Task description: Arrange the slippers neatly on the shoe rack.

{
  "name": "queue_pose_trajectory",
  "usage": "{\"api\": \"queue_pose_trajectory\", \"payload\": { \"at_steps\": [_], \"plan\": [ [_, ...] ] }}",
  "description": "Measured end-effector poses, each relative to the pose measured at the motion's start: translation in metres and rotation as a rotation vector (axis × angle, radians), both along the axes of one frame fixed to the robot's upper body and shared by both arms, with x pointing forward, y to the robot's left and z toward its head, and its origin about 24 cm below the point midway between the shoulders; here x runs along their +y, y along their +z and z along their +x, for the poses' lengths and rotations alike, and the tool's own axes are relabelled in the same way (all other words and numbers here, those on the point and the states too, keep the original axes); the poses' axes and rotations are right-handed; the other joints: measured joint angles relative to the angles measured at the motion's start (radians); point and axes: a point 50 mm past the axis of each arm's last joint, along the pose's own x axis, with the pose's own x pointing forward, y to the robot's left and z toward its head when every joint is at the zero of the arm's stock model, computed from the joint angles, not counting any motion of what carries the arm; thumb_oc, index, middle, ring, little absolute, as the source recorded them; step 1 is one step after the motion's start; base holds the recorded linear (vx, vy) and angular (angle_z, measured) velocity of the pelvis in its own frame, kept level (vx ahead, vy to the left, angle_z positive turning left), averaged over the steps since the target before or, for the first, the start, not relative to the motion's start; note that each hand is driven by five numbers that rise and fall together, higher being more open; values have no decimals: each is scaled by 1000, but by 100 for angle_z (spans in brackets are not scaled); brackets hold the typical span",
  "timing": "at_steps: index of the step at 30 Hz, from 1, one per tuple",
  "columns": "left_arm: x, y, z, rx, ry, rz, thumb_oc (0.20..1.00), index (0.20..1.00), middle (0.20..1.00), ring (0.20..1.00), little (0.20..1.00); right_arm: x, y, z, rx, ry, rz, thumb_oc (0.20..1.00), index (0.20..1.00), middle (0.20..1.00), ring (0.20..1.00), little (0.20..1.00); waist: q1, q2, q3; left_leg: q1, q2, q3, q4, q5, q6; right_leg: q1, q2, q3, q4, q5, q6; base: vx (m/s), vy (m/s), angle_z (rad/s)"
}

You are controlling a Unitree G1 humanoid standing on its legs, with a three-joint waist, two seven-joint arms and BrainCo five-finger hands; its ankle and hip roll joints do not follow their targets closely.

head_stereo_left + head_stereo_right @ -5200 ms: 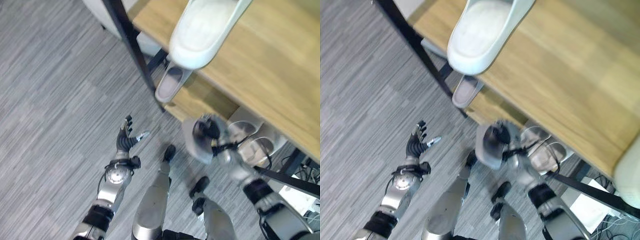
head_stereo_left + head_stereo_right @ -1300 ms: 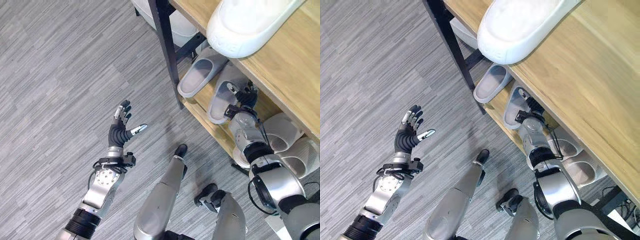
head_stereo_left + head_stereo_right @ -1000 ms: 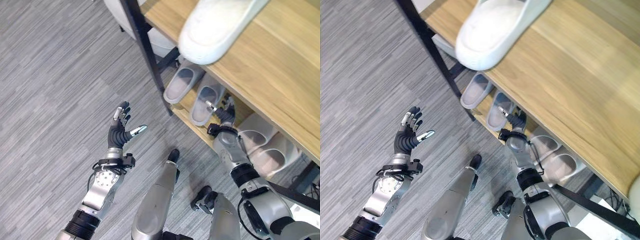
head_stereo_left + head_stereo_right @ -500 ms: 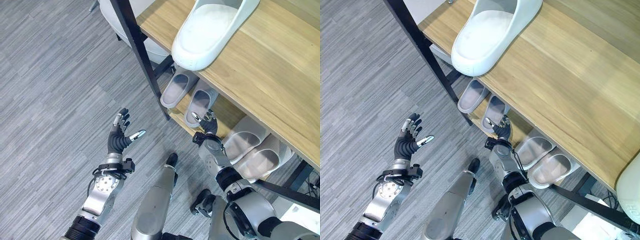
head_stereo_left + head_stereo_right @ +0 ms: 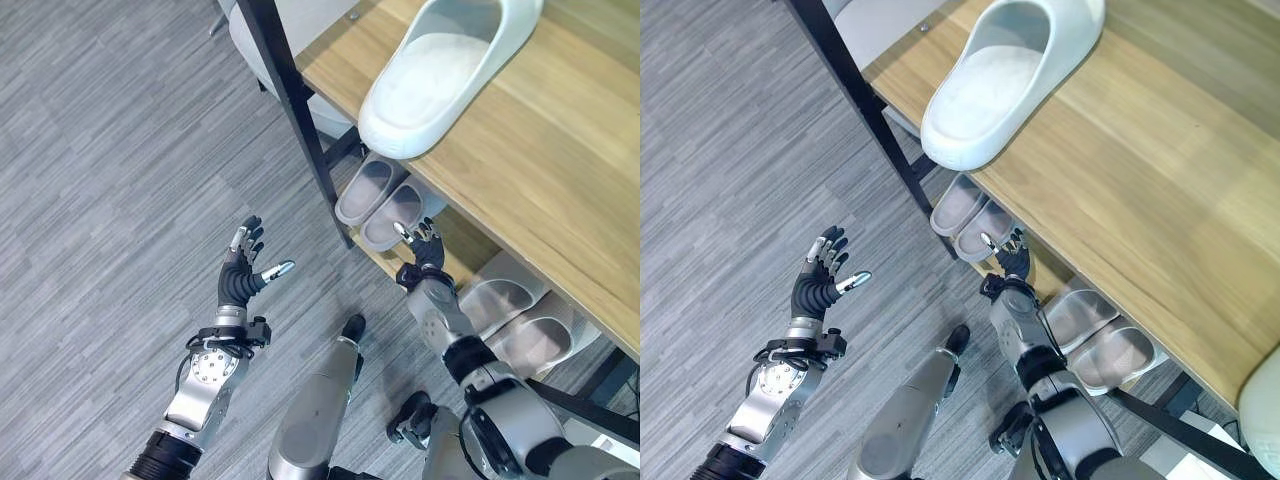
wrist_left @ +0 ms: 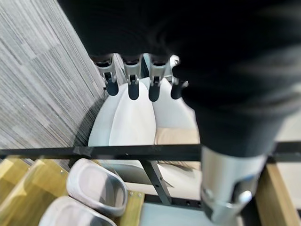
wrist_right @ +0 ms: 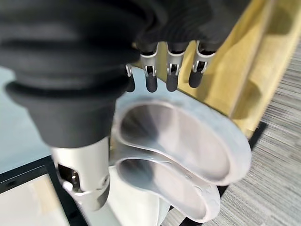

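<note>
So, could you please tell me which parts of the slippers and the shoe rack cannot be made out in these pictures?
- Pair of grey slippers on the lower shelf: their far ends hidden under the wooden top shelf, eye views.
- Second grey pair lower down: partly covered by that shelf too.
- Large white slipper on top: its far end cut by the picture's edge, left eye view.
- Whether the right hand touches a slipper: unclear.
- Left hand: open over the floor.

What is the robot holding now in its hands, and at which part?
Nothing is held. The right hand has straight fingers just beside the grey slippers on the lower shelf. The left hand is open above the floor.
</note>
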Motion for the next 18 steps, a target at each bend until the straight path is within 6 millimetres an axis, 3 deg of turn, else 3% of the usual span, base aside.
{"api": "queue_pose_trajectory", "payload": {
  "at_steps": [2, 3, 6, 9, 14, 18],
  "plan": [
    [0, 0, -1, 1, -2, 1, 1000, 1000, 1000, 1000, 1000, 1, -8, -13, 4, 69, -84, 1000, 1000, 1000, 1000, 1000, -7, -11, -11, 26, 14, 12, -45, 22, 0, 17, 20, 7, -46, 27, -2, -95, 7, -21],
    [-1, 1, 1, -6, -12, 0, 1000, 1000, 1000, 1000, 1000, -2, -12, -20, 10, 102, -131, 1000, 1000, 1000, 1000, 1000, -34, -21, -15, 40, 23, 12, -67, 45, 6, 26, 27, 6, -70, 51, -3, 10, -17, -24],
    [-1, -2, 1, 15, -25, 6, 1000, 1000, 1000, 1000, 1000, -2, -6, -40, -66, 204, -210, 1000, 1000, 1000, 1000, 1000, -79, -30, -28, 130, 52, 43, -161, 72, 5, 104, 62, 16, -179, 99, 5, 19, -23, -33],
    [5, -16, -5, 75, 4, -6, 1000, 1000, 1000, 1000, 1000, -1, 1, -56, -132, 283, -240, 1000, 1000, 1000, 1000, 1000, -123, -44, -79, 206, 83, 83, -272, 115, -2, 146, 96, 59, -286, 161, 6, 7, -15, -50],
    [6, -55, -21, 251, 26, -37, 1000, 1000, 1000, 1000, 1000, -8, -13, -92, -103, 401, -276, 1000, 1000, 1000, 1000, 1000, -178, -34, -173, 314, 110, 131, -439, 177, -4, 220, 134, 87, -461, 246, 11, 3, -10, -29],
    [12, -84, -44, 393, 30, -30, 1000, 1000, 1000, 1000, 1000, -28, -47, -131, 59, 465, -332, 1000, 1000, 1000, 1000, 1000, -217, 7, -214, 396, 111, 188, -521, 196, 1, 313, 147, 128, -627, 336, 28, 15, -7, -38]
  ]
}}
